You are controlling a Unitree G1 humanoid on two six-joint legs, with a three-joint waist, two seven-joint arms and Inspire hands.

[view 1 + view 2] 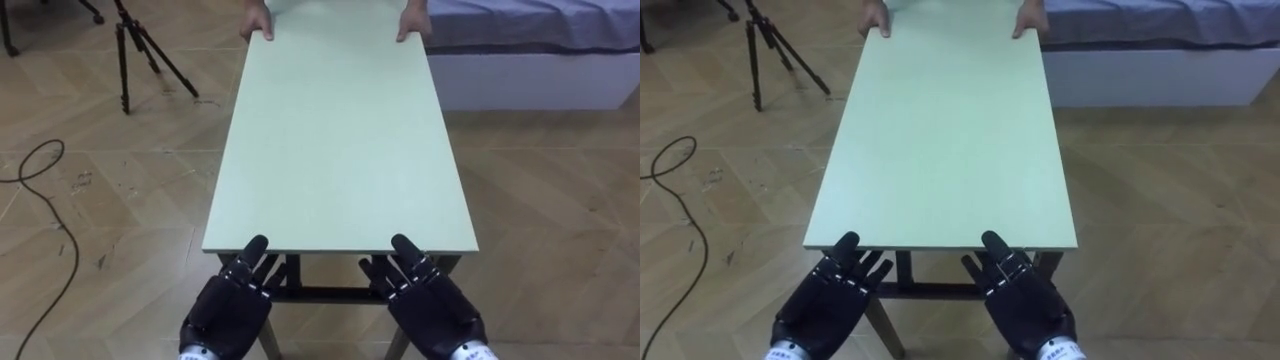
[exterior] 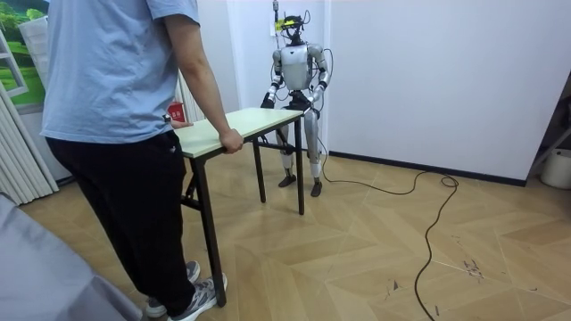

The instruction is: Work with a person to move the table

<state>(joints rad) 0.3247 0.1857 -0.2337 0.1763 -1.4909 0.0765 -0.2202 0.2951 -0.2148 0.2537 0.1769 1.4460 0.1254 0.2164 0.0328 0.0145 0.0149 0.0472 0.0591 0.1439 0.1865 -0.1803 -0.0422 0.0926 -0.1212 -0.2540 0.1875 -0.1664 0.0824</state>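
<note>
Two black robot hands sit low at the near short edge of the pale green table (image 1: 340, 140): left hand (image 1: 228, 310) below that edge's left corner, right hand (image 1: 432, 310) below its right corner, well apart from each other. Both spread wide, fingers straight and pointing forward, tips just under the tabletop's rim, thumb tip raised against the edge, nothing curled round. Tabletop stretching straight ahead from the fingertips; dark legs and a crossbar between the two palms. At the far edge a person's hands, one (image 1: 258, 26) directly ahead of the left hand, the other (image 1: 413, 24) directly ahead of the right hand, each gripping a corner.

Black tripod (image 1: 130, 50) far ahead and outward of the left hand, on the wooden floor (image 1: 550, 200). Bed (image 1: 540, 60) with a grey cover far ahead and outward of the right hand.

From the room view: person (image 2: 116, 80) standing at one end, fingers over the edge; robot upright at the opposite end near a white wall. The table legs stand on the floor.
</note>
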